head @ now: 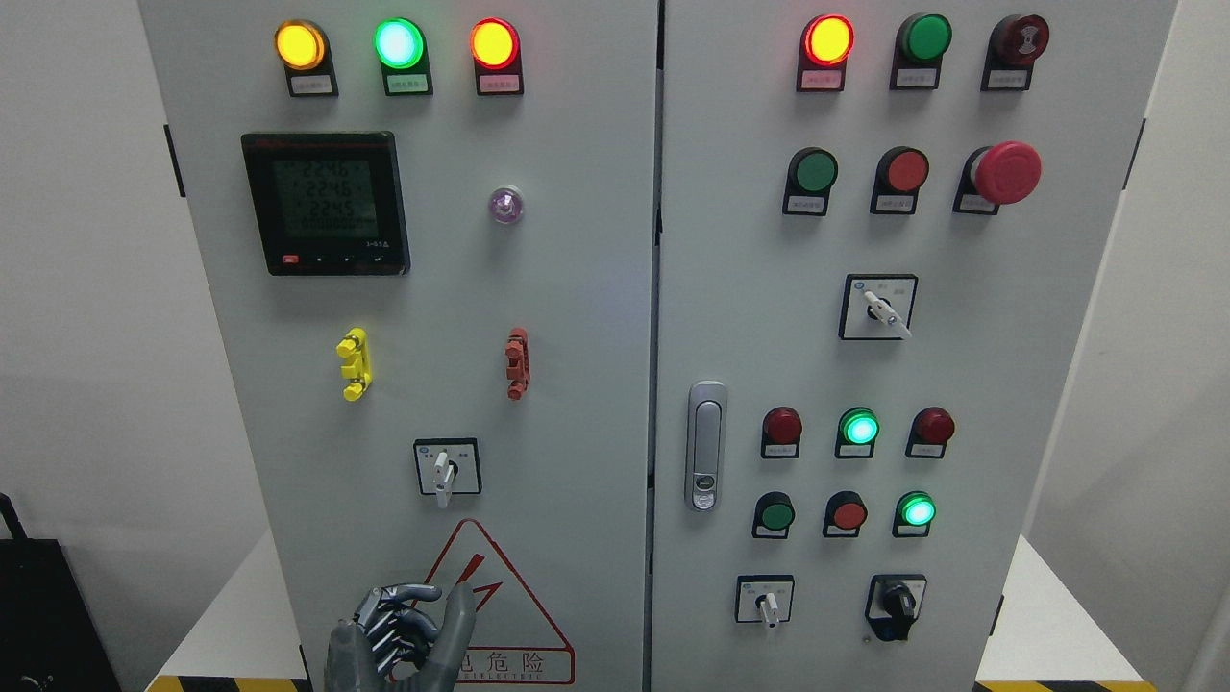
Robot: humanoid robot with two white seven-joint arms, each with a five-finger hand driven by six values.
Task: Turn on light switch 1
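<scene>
a: where's the left hand (399,639)?

b: bottom edge, left of centre, in front of the grey cabinet (577,317). fingers curled inward, thumb raised, nothing held. it overlaps the lower left corner of the red warning triangle (509,615).

a: and the switch?

b: no label is legible, so i can't tell which one is switch 1. nearest is the rotary switch (445,468) on the left door, lower centre-left of frame, white handle pointing down. it sits above the hand and a little to its right, apart, not touching.

a: other hand?

b: not visible.

a: lamps?

b: upper left row lit: amber lamp (300,45), green lamp (399,43), red lamp (494,44).
</scene>
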